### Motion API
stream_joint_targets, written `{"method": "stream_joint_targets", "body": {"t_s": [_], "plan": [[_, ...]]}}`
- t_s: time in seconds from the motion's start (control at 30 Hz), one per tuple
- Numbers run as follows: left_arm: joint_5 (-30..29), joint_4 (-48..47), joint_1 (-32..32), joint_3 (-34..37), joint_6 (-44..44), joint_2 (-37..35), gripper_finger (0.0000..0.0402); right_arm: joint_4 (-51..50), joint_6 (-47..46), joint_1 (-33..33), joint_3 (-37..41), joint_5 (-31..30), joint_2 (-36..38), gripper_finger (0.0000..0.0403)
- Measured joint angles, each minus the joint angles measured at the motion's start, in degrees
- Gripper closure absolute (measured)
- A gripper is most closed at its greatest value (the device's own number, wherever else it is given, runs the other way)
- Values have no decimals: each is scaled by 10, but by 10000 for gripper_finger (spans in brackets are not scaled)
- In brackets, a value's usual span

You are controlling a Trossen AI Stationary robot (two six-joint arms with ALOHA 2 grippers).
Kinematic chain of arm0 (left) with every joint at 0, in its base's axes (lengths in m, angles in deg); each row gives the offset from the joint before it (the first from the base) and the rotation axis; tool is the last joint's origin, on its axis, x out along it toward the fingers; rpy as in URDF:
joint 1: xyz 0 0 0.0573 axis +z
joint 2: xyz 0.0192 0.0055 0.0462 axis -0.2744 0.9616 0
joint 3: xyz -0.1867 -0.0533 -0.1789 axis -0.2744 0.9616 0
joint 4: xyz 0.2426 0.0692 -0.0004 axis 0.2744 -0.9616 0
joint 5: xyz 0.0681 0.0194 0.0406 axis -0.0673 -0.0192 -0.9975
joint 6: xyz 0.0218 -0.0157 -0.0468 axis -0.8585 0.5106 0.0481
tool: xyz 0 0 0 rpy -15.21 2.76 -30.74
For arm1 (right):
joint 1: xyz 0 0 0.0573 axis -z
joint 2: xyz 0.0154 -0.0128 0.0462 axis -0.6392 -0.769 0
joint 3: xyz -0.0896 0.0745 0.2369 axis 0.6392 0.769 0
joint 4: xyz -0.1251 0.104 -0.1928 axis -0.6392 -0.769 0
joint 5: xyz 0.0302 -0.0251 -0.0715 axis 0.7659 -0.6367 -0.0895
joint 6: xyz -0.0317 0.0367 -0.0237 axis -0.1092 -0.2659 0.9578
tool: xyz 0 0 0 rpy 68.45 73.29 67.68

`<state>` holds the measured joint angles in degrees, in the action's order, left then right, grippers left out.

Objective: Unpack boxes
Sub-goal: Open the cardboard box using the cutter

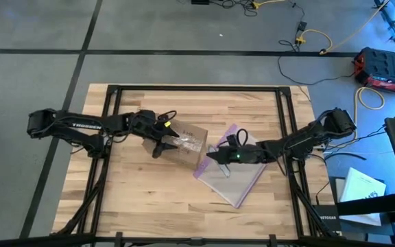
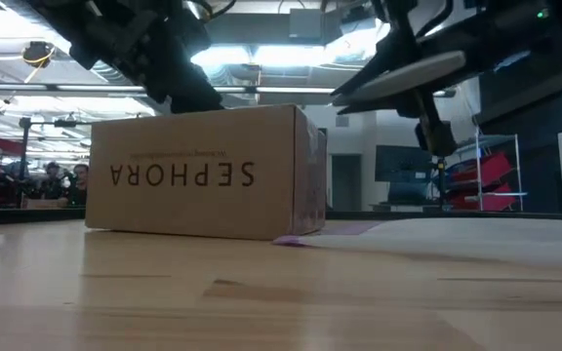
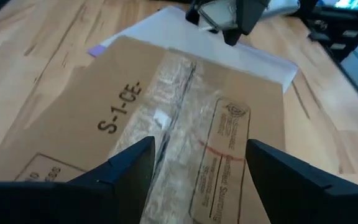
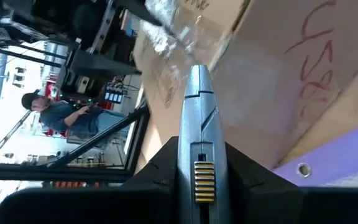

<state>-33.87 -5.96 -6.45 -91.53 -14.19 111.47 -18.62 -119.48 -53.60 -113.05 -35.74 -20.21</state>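
A brown cardboard box [image 1: 192,140] lies on the wooden table [image 1: 136,199], its "SEPHORA" side [image 2: 183,175] facing the near edge and its taped seam [image 3: 179,106] on top. My left gripper [image 1: 162,143] is open just above the middle of the box top, one finger on each side of the seam [image 3: 201,158]. My right gripper [image 1: 217,155] is shut on a small grey knife-like tool [image 4: 197,112] at the box's right end. The tool's tip [image 4: 196,71] is close to the taped top edge there. My left gripper: I cannot tell whether its fingertips [image 3: 143,155] touch the box top. My right gripper pinches the tool's handle [image 4: 199,177] between its two fingers. The fingers come level from the table's right, across the tool. The tool sticks out past them toward the box, clear of the table.
A clear plastic bag with a purple edge [image 1: 237,180] lies flat on the table under my right gripper, against the box's right end. The dark frame rails [image 1: 108,137] run along the table's left and right sides. People stand in the room beyond [image 4: 55,115].
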Motion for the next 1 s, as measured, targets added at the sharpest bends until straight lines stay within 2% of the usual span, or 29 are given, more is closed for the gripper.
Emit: {"method": "stream_joint_targets", "body": {"t_s": [0.3, 0.57, 1.0], "plan": [[-5, 34, 14, -1, -61, 57, 163, -8, -93, 19, 0, -12, 0, 352], [-9, 128, 24, -2, -79, 115, 163, -28, -154, 19, 0, -18, 0, 352], [-11, 125, 47, -2, -105, 122, 163, -49, -172, -4, 0, -59, 19, 352]]}}
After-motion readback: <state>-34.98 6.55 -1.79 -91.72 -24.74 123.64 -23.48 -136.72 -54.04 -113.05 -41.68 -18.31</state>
